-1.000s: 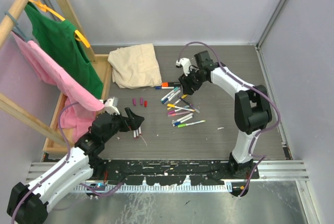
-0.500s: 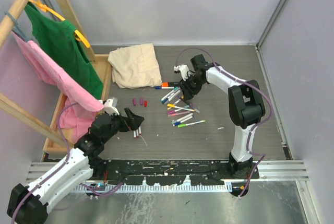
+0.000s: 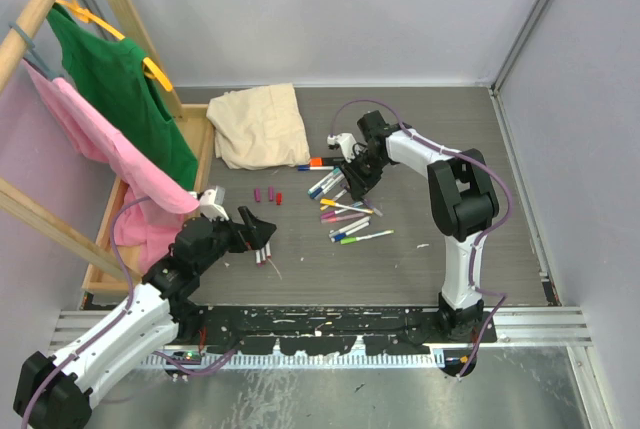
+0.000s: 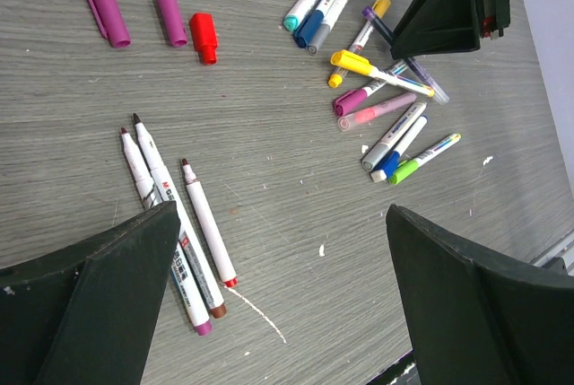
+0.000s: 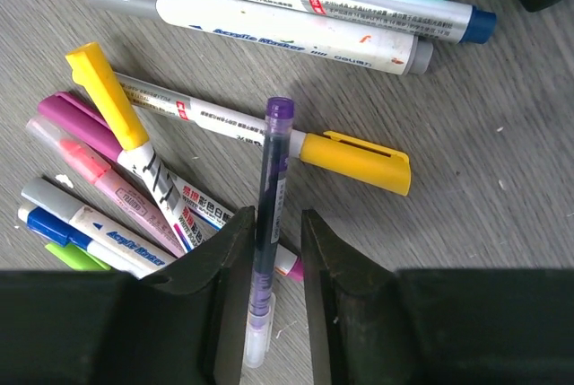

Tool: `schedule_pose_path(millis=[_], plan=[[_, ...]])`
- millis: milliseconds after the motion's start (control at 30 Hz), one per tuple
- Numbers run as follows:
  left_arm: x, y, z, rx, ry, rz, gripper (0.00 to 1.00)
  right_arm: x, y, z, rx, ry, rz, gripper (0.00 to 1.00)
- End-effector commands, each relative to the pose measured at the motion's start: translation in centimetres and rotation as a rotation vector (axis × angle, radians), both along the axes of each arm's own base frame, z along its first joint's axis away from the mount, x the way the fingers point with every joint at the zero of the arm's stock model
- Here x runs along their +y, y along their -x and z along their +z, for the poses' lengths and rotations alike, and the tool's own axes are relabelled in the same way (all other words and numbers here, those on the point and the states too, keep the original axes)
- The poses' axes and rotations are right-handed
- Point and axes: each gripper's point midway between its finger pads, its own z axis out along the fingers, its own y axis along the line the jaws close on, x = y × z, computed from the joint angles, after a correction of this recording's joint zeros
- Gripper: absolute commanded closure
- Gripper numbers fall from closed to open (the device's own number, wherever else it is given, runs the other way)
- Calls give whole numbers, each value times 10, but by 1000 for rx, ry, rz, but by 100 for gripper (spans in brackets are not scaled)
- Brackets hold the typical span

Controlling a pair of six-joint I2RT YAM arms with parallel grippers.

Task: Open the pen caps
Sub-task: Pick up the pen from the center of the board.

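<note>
My right gripper (image 5: 278, 216) straddles a slim translucent purple plastic pen (image 5: 273, 161), jaws set close beside its barrel. I cannot tell whether they pinch. A yellow clipped cap (image 5: 354, 161) lies just beside it. My left gripper (image 4: 282, 214) gapes wide, empty.

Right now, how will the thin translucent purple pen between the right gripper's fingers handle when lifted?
Thin translucent purple pen: probably stiff and light, a slim plastic barrel. Smooth and round, so it may roll or slip in the right gripper.
</note>
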Motion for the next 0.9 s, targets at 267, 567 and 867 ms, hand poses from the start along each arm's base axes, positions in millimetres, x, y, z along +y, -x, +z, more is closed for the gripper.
schedule_pose_path(millis=[267, 567, 867], plan=[[-5, -5, 19, -57, 44, -9, 0, 9, -10, 14, -23, -13, -2, 79], [-5, -3, 22, -64, 56, -10, 0, 9, -14, 33, -48, -54, -18, 93], [-16, -1, 34, -83, 114, -54, 0, 15, -11, 86, -91, -218, -22, 99]])
